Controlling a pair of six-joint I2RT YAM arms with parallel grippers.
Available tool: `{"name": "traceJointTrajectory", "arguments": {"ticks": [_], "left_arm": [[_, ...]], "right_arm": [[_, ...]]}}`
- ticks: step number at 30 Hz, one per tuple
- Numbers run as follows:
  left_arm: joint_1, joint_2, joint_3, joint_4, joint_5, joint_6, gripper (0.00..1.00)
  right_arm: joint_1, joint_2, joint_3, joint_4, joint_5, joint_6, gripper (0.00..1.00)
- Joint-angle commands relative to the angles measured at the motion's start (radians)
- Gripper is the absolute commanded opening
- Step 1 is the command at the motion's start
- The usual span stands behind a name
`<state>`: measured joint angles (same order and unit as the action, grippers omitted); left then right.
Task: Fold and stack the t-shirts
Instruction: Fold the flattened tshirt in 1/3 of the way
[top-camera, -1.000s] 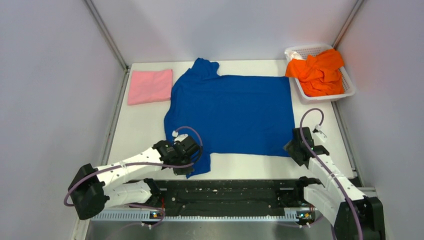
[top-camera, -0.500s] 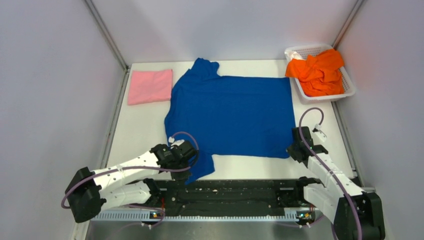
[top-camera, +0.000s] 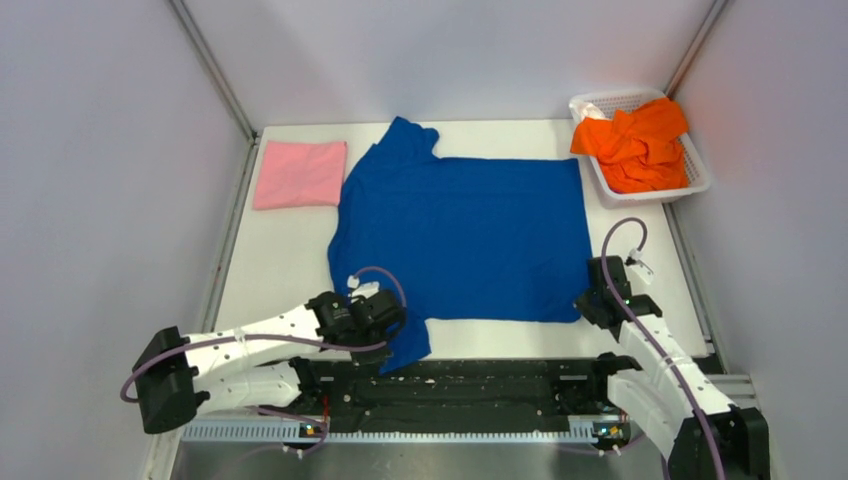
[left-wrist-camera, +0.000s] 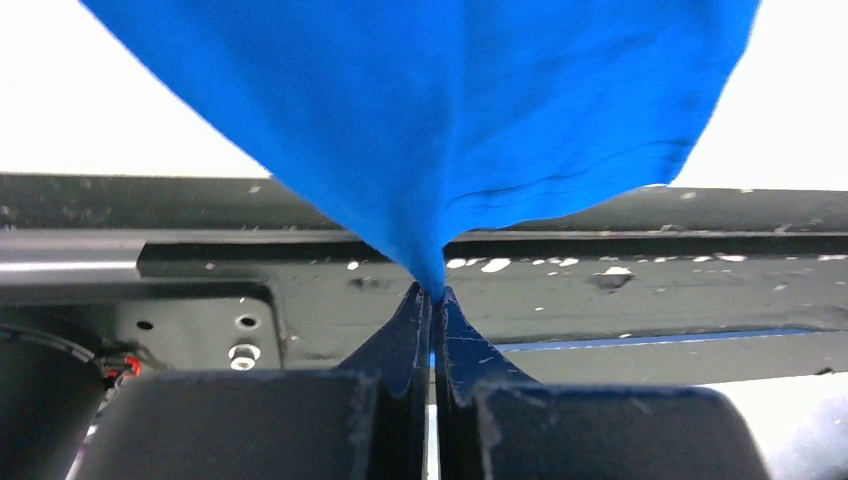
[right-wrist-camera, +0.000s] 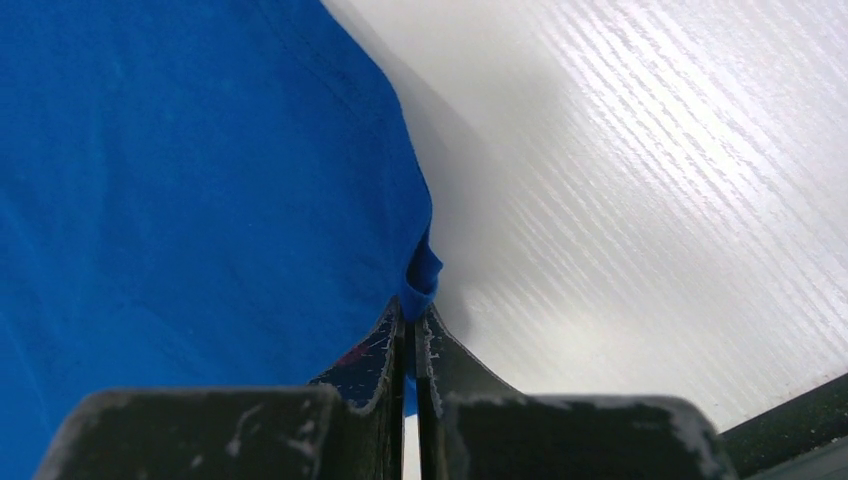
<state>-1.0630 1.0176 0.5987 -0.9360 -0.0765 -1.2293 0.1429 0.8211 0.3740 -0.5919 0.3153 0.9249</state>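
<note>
From above, the left arm lies low, left gripper (top-camera: 385, 328) on the near sleeve of the blue t-shirt (top-camera: 460, 235) spread on the table (top-camera: 285, 260); the right arm reaches forward, right gripper (top-camera: 590, 302) at the hem corner. Left wrist: fingers (left-wrist-camera: 402, 340) pinch cloth fanning out ahead. Right wrist: fingers (right-wrist-camera: 375, 362) clamp the hem, shirt spreading left.

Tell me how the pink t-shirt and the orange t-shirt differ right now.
The pink t-shirt lies folded into a flat rectangle; the orange t-shirt is crumpled in a heap. The pink one rests on the table at far left; the orange one sits in the white mesh basket at far right. Both are plain cloth, and neither is held.
</note>
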Motion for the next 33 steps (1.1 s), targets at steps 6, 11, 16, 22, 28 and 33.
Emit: {"name": "traceJointTrajectory", "arguments": {"ticks": [6,11,16,22,28,33], "left_arm": [[0.165,0.095,0.245,0.255,-0.081,0.319,0.0],[0.327,0.153,0.315,0.397,-0.061,0.409,0.0],[0.459,0.225,0.39,0.491,-0.011,0.458,0.0],[0.558,0.336,0.527,0.486,-0.002,0.511,0.0],[0.633,0.346,0.561,0.523,-0.017,0.569,0.0],[0.695,0.361,0.57,0.571,0.011,0.619,0.0]], "right_arm": [[-0.008,0.047,0.115,0.08,-0.098,-0.074,0.0],[-0.008,0.101,0.184,0.117,-0.102,-0.073,0.0],[-0.009,0.165,0.268,0.14,-0.073,-0.072,0.0],[-0.008,0.271,0.352,0.15,-0.029,-0.08,0.0],[-0.017,0.337,0.42,0.165,0.02,-0.088,0.0],[-0.032,0.375,0.455,0.184,0.03,-0.099,0.0]]}}
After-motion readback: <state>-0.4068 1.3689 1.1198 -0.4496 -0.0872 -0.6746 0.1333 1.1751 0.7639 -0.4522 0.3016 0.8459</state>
